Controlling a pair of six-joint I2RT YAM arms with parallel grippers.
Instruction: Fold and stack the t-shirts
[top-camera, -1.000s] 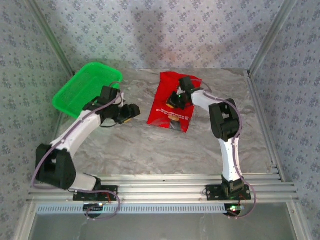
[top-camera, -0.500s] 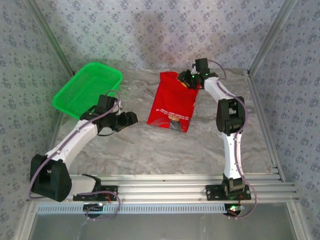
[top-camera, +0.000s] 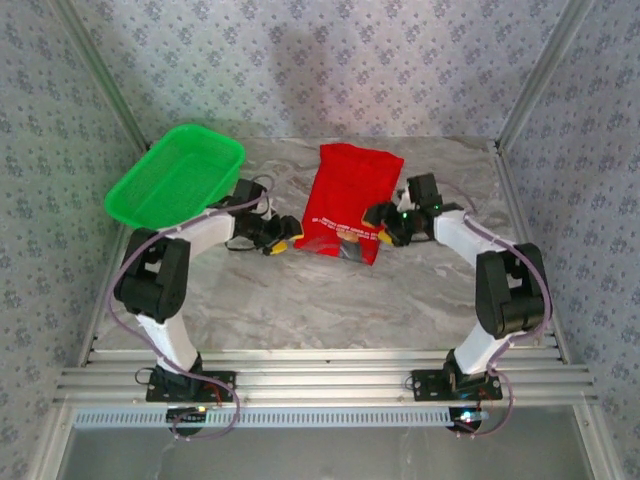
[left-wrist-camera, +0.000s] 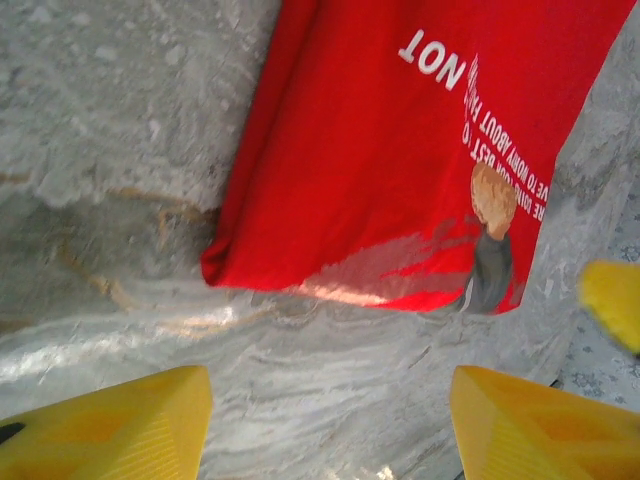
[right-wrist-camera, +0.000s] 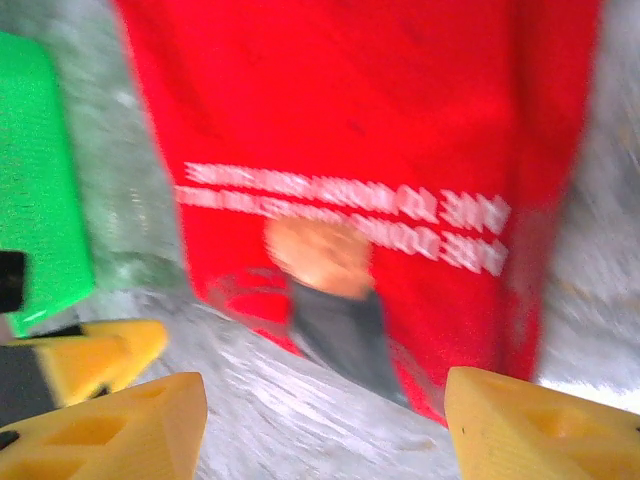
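T-shirt (top-camera: 345, 205) flat on marbled table (top-camera: 300, 290)

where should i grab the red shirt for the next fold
Probably its two near corners, one gripper from each side: the shirt lies flat as a long strip, and the left gripper and right gripper flank that near end, open.

The t-shirt (right-wrist-camera: 350, 120) lettering is partly readable.
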